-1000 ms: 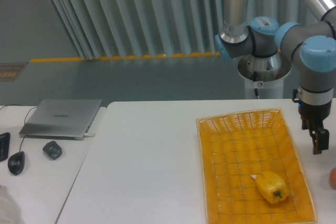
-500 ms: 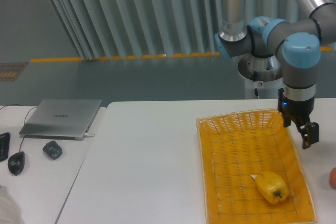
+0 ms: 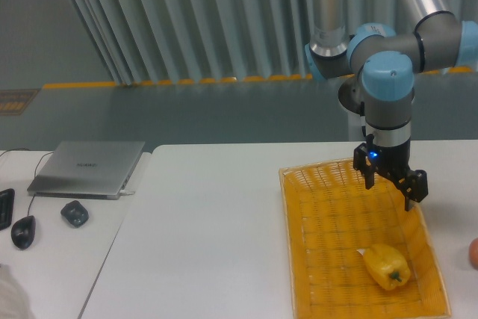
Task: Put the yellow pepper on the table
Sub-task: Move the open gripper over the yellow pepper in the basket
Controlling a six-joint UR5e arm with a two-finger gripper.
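The white table [image 3: 216,229] takes up most of what I can see, with a woven yellow-orange basket [image 3: 328,184] sitting on its right half. The UR5e arm [image 3: 388,84] reaches down over the basket's far end, its wrist pointing straight at the weave, which looks to me like the start of a descent toward the fruit. Its gripper [image 3: 392,184] hangs above the basket's back right part with the two fingers spread wide and nothing between them. The yellow pepper [image 3: 386,265] lies in the basket's near right corner, well apart from the gripper, stem end toward me. A reddish round fruit [image 3: 473,253] is cut off at the right edge, so I cannot make out much of it.
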